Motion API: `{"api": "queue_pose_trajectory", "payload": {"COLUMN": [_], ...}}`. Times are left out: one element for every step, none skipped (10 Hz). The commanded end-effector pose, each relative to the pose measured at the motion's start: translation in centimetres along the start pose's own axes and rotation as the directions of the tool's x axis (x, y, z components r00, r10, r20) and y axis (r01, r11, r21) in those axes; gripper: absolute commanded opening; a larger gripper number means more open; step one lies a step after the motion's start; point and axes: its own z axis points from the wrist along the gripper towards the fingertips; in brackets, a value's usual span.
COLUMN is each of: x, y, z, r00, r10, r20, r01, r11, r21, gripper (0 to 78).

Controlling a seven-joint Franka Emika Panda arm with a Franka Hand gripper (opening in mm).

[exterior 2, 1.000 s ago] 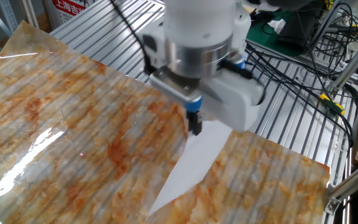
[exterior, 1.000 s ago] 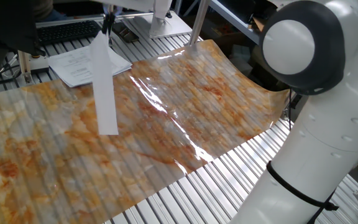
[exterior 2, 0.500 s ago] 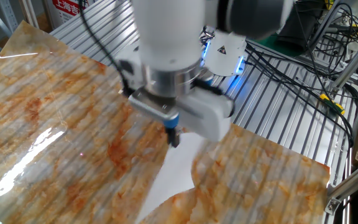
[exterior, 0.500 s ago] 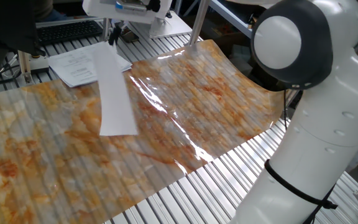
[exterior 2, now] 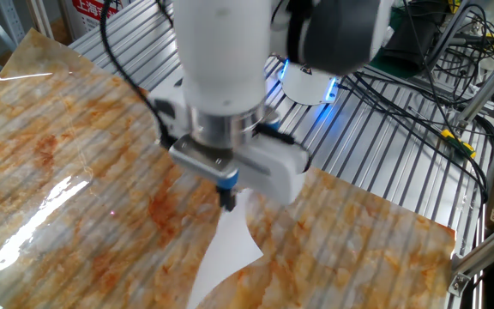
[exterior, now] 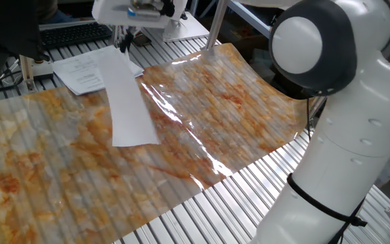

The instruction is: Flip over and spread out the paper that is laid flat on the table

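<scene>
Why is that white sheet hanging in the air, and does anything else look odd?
The paper is pinched at its top edge by the gripper, hanging slanted with only its lower end near the table. The table's marbled cover is wavy and overhangs the slats.

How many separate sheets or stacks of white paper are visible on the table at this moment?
2. The paper hangs from the gripper, its lower edge on the table. A printed stack lies behind it. More may be hidden.

paper (exterior: 128, 102) now swung wider, flatter
</scene>
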Motion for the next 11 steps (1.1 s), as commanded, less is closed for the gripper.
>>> {"api": "queue_pose_trajectory", "payload": {"x": [-0.8, -0.7, -0.7, -0.5, -0.4, -0.4, -0.5, -0.5, -0.5, -0.5, -0.5], "y": [-3.0, -3.4, -3.6, -4.1, -4.4, -4.8, -5.1, -5.1, -5.4, -5.4, -5.5], "z": [2.3, 2.8, 3.1, 4.2, 4.8, 5.2, 5.7, 5.7, 6.2, 6.3, 6.6], "r00": [0.995, 0.994, 0.994, 0.992, 0.991, 0.989, 0.989, 0.989, 0.988, 0.988, 0.987], "r10": [-0.093, -0.103, -0.105, -0.116, -0.127, -0.137, -0.141, -0.141, -0.144, -0.146, -0.154], "r20": [0.024, 0.028, 0.033, 0.049, 0.052, 0.051, 0.050, 0.050, 0.047, 0.046, 0.045], "r01": [0.092, 0.102, 0.104, 0.115, 0.125, 0.134, 0.139, 0.139, 0.142, 0.143, 0.150], "r11": [0.995, 0.994, 0.994, 0.993, 0.992, 0.990, 0.989, 0.989, 0.988, 0.988, 0.986], "r21": [0.026, 0.031, 0.031, 0.035, 0.037, 0.042, 0.044, 0.044, 0.056, 0.060, 0.075], "gripper": [1.3, 1.3, 1.3, 1.3, 1.3, 1.3, 1.3, 1.3, 1.3, 1.3, 1.3]}}
